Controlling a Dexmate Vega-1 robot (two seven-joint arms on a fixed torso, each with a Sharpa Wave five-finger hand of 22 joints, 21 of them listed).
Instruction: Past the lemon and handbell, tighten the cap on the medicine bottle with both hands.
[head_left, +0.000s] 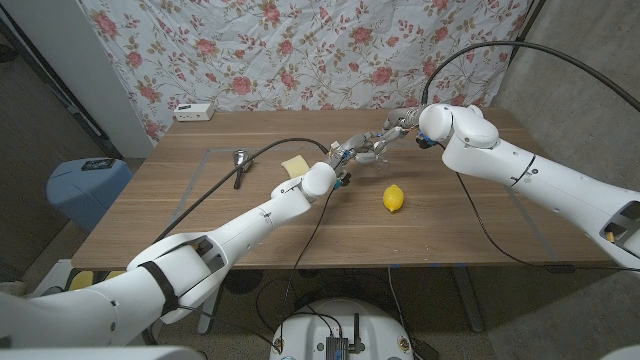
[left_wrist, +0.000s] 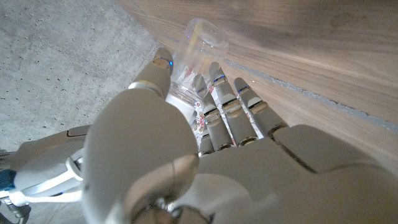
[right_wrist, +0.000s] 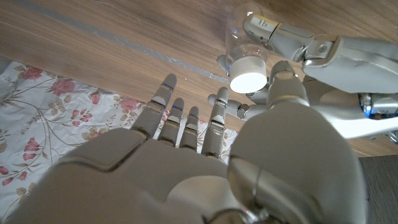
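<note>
My left hand grips a clear medicine bottle past the middle of the table, its fingers wrapped round the body. The bottle's white cap faces my right hand. That hand's fingers are spread and hold nothing, and its thumb stands right beside the cap; I cannot tell whether it touches. In the head view my right hand hovers just behind the left one, and the bottle is mostly hidden among the fingers. A yellow lemon lies on the table nearer to me.
A handbell with a dark handle lies on the table's left part, with a yellow pad beside it. A white box sits at the far left edge. Black cables trail over the wooden table. A floral curtain hangs behind.
</note>
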